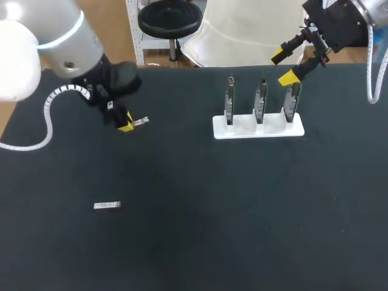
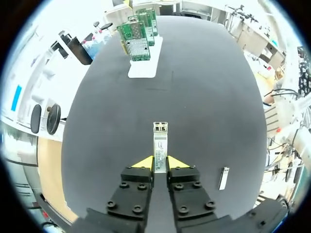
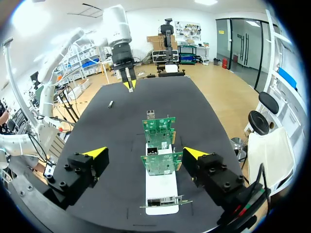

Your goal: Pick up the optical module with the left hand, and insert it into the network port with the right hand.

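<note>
A: How is the left gripper (image 2: 160, 164) found?

B: It is closed on the optical module (image 2: 160, 143). The module is pinched by its rear end between the yellow tips. Most of its length juts ahead above the black mat (image 2: 204, 97), well apart from the cards.

A: And the right gripper (image 3: 146, 154)?

B: Its fingers are spread wide and nothing is held. It is hung over the white stand (image 3: 161, 191), with the network cards (image 3: 159, 127) seen below, between its fingers.

A: What could be spoiled from here?

B: A handover is probably required. Since only a short part is clamped, the module could be twisted or dropped if it is taken off-centre. If it is brought to the network port (image 3: 151, 114) at a tilt, it could be jammed at the cage mouth. The stand seems only to be set down on the mat, so it could be pushed along or tipped.

A: The surface?

B: The mat is dark and flat. Some grip may be expected of it, though this cannot be confirmed. A second module (image 1: 107, 205) is seen lying flat on it, apart from everything else.

A: And the room?

B: Three cards are stood close together in a row, so little space is judged to be given to fingers at a middle port. A wide stretch of mat is spanned between the two grippers.
</note>
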You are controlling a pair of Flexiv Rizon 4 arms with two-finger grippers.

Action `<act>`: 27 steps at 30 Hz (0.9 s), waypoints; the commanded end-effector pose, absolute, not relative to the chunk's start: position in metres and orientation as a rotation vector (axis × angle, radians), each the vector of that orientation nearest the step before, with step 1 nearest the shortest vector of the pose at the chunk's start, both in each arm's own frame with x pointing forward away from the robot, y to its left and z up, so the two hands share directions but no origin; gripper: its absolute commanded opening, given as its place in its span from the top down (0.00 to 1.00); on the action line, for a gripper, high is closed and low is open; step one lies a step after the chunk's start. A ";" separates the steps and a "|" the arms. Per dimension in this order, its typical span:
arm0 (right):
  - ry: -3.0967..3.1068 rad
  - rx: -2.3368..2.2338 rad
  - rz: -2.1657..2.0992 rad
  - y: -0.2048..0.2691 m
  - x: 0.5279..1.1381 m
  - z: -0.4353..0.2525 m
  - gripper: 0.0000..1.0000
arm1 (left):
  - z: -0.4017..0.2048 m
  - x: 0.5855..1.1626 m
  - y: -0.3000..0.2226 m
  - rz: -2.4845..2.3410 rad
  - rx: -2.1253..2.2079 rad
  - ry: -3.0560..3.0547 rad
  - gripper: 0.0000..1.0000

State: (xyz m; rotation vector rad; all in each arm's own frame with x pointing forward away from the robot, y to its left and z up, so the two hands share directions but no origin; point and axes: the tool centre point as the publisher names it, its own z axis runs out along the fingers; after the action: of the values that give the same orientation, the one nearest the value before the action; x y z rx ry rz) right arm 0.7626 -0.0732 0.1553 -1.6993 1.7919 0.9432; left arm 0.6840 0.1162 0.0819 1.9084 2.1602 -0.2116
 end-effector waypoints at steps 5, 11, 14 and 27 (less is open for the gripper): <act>1.792 -1.697 0.939 -0.073 0.761 0.155 0.00 | 0.090 0.688 0.115 -0.185 1.898 2.159 1.00; 1.792 -1.697 0.939 -0.073 0.761 0.155 0.00 | 0.098 0.691 0.113 -0.143 1.883 2.149 1.00; 1.792 -1.697 0.939 -0.073 0.761 0.155 0.00 | 0.098 0.691 0.113 -0.143 1.883 2.149 1.00; 1.792 -1.697 0.939 -0.073 0.761 0.155 0.00 | 0.072 0.665 0.142 -0.243 1.799 2.297 1.00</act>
State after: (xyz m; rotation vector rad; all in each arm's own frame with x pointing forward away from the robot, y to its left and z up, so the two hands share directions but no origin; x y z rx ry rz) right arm 0.7625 -0.0731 0.1554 -1.6994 1.7918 0.9432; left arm 0.6775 0.1240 0.0850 1.8651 2.2418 -0.1773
